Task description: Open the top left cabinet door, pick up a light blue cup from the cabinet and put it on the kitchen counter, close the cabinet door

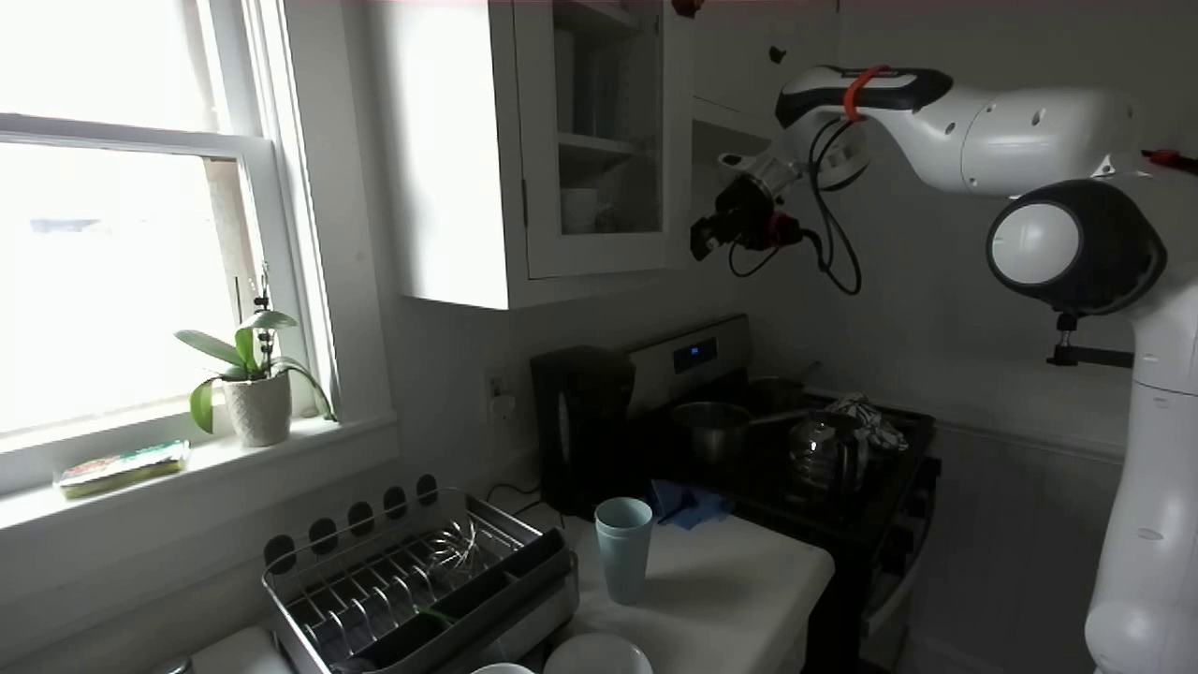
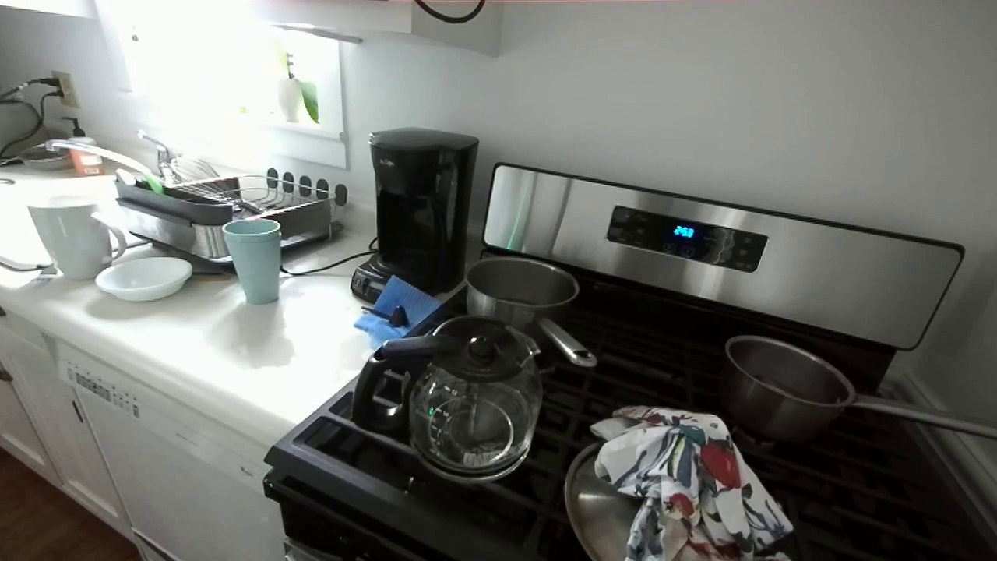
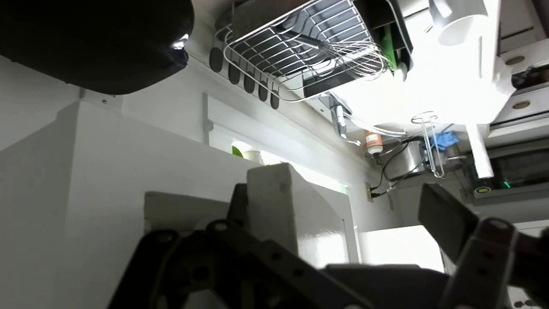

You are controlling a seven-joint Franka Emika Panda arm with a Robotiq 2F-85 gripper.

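- Kitchen dim, w/ bright window & potted plant just in front.
- White counter next to stove; coffee maker at back, blue cloth nr stove edge.
- Light blue cup: upright on counter, just beside dish rack, nr white bowl; seen in both exterior views.
- On stove: glass carafe, 2 saucepans, floral cloth.
- Cabinet up on wall; glass-paned cabinet door looks slightly ajar in wrist view. Pale vessel low behind glass, too dim to ID.
- Gripper at door's free edge, fingers spread wide, door edge btwn them, close to one; contact unclear.
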